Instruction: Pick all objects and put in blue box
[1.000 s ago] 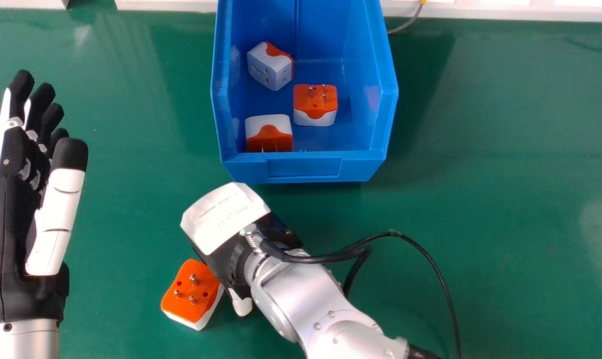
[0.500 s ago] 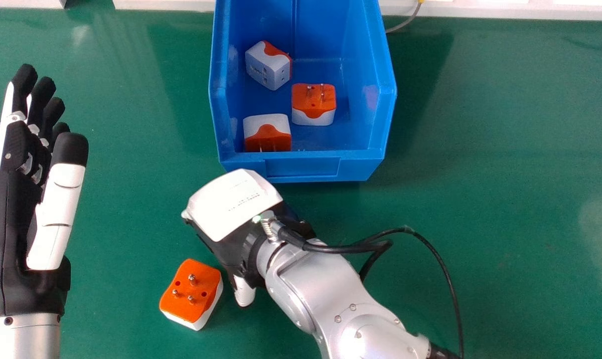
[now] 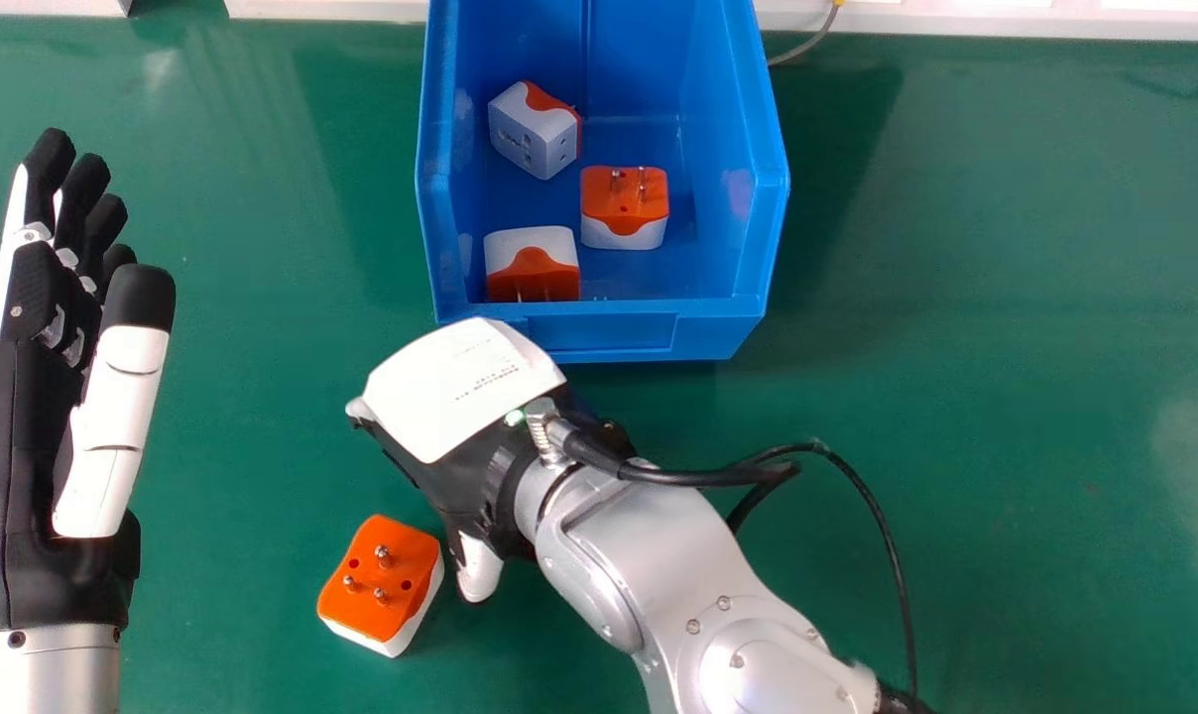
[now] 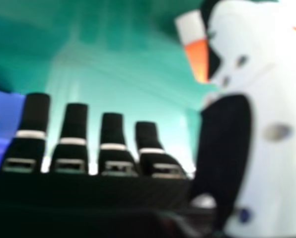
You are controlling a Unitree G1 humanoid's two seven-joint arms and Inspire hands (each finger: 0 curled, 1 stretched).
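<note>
Loose plug adapter: the orange-and-white plug adapter [image 3: 381,580] sat on the green desk [image 3: 956,397], prongs up, well apart from the box and near the robot's side.
Right robot hand: the right robot hand [image 3: 455,392] was over the desk between that adapter and the box, fingers straight and apart from the thumb [image 3: 478,570], clamped on nothing.
Grasp alignment: the thumb was just beside the adapter — yet the adapter looked to me to be outside the grasp, past the thumb.
Step in hand: lining up on this last visible adapter, I judged.
Doing it well: the hand wanted a little lift, then a shift toward the robot and its left, so the thumb cleared the block. Lowering with the adapter between thumb and fingers, then closing on the white sides, seemed safer than pinching the prongs; a sideways sweep could have shoved or tipped it.
Blue box: the open blue box [image 3: 599,332] stood ahead, its low wall facing the robot.
Box contents: three adapters — one tilted [image 3: 535,134] at the far left, one prongs-up [image 3: 624,208] near the middle, one [image 3: 533,266] by the near-left corner.
Left robot hand: idle at the head view's left [image 3: 24,476], fingers relaxed.
</note>
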